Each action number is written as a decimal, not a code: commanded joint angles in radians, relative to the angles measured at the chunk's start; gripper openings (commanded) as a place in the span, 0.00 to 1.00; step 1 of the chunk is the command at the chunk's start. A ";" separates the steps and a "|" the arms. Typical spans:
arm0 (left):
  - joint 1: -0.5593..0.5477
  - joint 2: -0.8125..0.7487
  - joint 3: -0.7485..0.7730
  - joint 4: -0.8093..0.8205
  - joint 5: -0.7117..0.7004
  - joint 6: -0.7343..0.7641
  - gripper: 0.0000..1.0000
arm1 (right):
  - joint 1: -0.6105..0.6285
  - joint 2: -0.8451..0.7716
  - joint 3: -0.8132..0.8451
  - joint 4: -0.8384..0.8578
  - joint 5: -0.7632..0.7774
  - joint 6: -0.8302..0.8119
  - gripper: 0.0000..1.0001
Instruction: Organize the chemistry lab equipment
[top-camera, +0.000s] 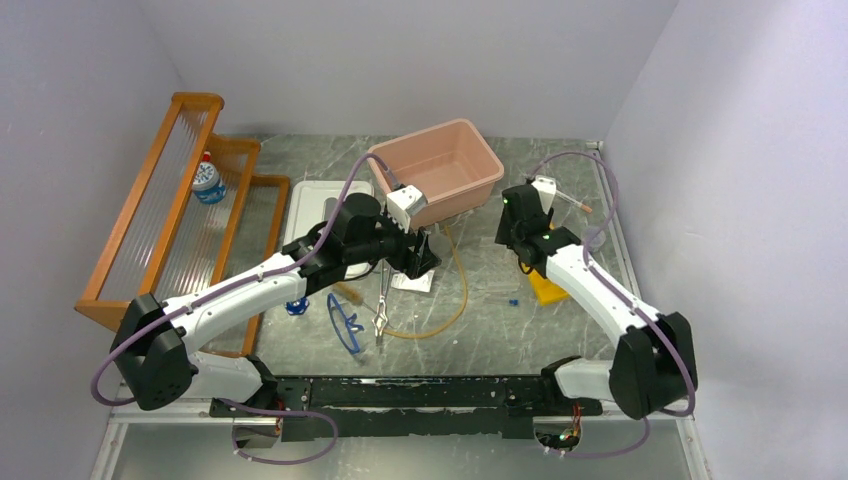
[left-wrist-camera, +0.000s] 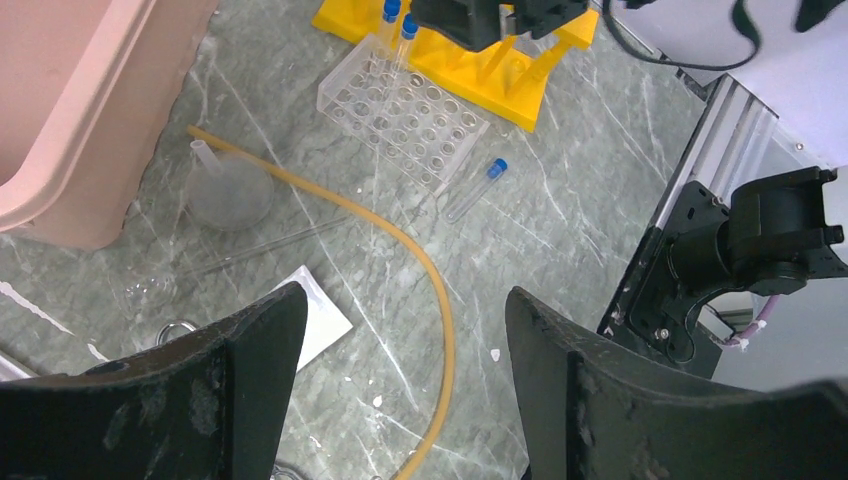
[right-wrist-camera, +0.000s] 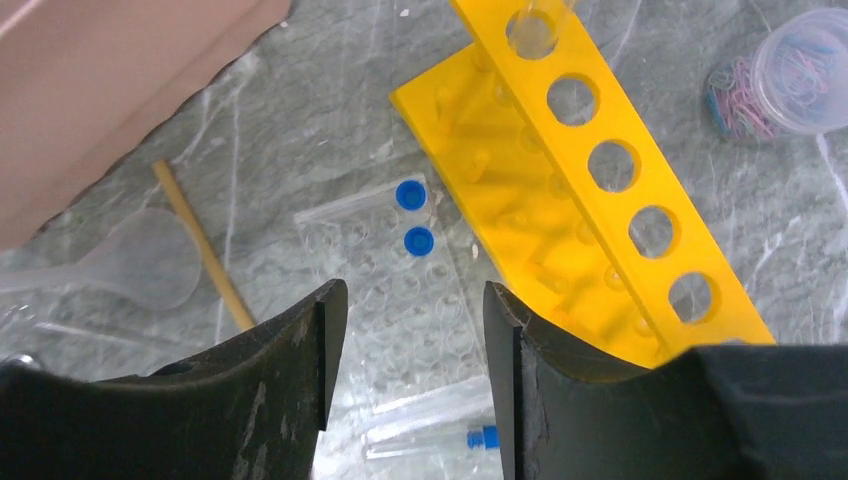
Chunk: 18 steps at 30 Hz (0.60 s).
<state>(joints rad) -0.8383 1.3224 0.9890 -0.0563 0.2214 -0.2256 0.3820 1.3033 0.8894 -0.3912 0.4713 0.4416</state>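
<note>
left gripper (left-wrist-camera: 400, 330) and right gripper (right-wrist-camera: 412, 320) gape empty; tan rubber tube (left-wrist-camera: 330, 202) lies curved.

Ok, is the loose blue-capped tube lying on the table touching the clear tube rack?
Apart. The left wrist view shows a plain gap between the loose blue-capped tube and the clear tube rack.

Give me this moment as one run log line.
left gripper open, empty, above tan rubber tube | right gripper open, empty, above clear rack | blue-capped tube lying loose
</note>
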 joint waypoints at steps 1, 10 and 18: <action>0.007 -0.025 -0.014 0.038 0.012 -0.013 0.76 | -0.007 -0.095 0.029 -0.154 -0.062 0.067 0.54; 0.007 -0.101 -0.057 0.049 0.004 -0.035 0.76 | -0.006 -0.271 -0.159 -0.375 -0.082 0.359 0.26; 0.007 -0.128 -0.082 0.080 0.027 -0.046 0.76 | -0.006 -0.238 -0.270 -0.322 -0.081 0.496 0.43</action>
<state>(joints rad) -0.8379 1.2167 0.9218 -0.0338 0.2226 -0.2600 0.3790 1.0531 0.6430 -0.7322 0.3786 0.8219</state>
